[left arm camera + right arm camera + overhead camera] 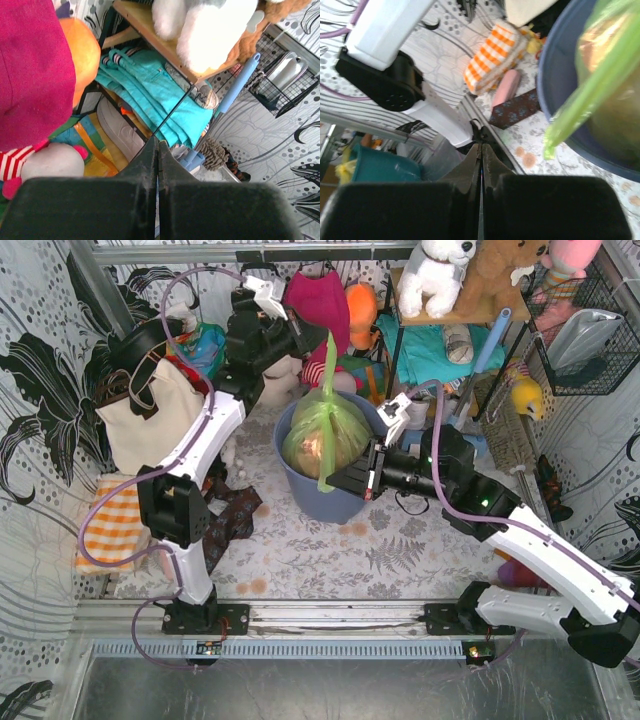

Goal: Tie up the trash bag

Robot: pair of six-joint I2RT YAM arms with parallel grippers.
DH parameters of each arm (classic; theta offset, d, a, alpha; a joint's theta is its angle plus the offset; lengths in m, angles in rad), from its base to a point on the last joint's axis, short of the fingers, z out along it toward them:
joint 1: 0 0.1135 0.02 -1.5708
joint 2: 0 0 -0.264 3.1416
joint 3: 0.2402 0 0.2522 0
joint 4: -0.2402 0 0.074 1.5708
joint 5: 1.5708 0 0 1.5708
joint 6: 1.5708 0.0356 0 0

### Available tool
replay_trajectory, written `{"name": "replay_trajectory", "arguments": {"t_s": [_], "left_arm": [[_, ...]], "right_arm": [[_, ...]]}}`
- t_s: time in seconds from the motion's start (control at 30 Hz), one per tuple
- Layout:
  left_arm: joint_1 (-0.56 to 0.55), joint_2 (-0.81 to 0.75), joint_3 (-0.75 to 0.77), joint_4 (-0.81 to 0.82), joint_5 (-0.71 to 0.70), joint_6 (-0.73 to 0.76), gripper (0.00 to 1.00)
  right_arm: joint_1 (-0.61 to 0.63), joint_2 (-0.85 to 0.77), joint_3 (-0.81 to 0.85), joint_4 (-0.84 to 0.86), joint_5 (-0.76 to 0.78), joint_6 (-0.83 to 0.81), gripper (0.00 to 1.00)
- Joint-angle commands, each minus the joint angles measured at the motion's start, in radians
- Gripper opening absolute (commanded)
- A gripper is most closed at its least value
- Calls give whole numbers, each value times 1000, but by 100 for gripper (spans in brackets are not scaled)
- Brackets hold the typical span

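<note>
The trash bag [322,435] sits in the round blue bin [300,498], between the two arms. Brown paper shows through the green plastic. The bag has two long tails. The top tail [329,360] sticks straight up. The hanging tail [324,472] drops down over the front of the bin. They are not tied in a knot.

The left gripper [158,145] is up near the top tail. Its fingers are pressed together, and its own camera shows no green between them. The right gripper [481,150] is just beside the hanging tail. Its fingers are pressed together too, with nothing in them. The tail is off to one side of them.

Here is what I think could go wrong. Closed fingers cannot take a tail, so they may just push it away. The plastic is thin and slippery, so a tail may slip out, or rip if it is pulled hard. A hard pull may also tip the bin or lift the bag out. The arms are close together by the bin and may bump.
</note>
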Motion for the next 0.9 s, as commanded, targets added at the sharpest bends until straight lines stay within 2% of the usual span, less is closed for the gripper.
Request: {"name": "replay_trajectory", "arguments": {"t_s": [0.0,0.1,0.2,0.37,0.53,0.8,0.87], "left_arm": [[-1,18,-49,47,33,-17,0],[-1,0,-115,89,51,-40,0],[-2,-9,-155,106,65,-50,0],[-4,-17,-190,122,70,-57,0],[-4,-17,-195,125,73,-56,0],[-4,-17,-197,127,78,-53,0],[-4,-18,-199,128,78,-50,0]], "right_arm": [[4,-36,11,-105,135,-64,0],[4,-28,18,-129,179,-85,14],[4,16,56,-169,195,-88,37],[4,66,87,-186,210,-59,54],[4,108,79,-172,230,-53,58],[3,172,51,-50,187,-32,53],[0,189,54,-39,183,-31,47]]}}
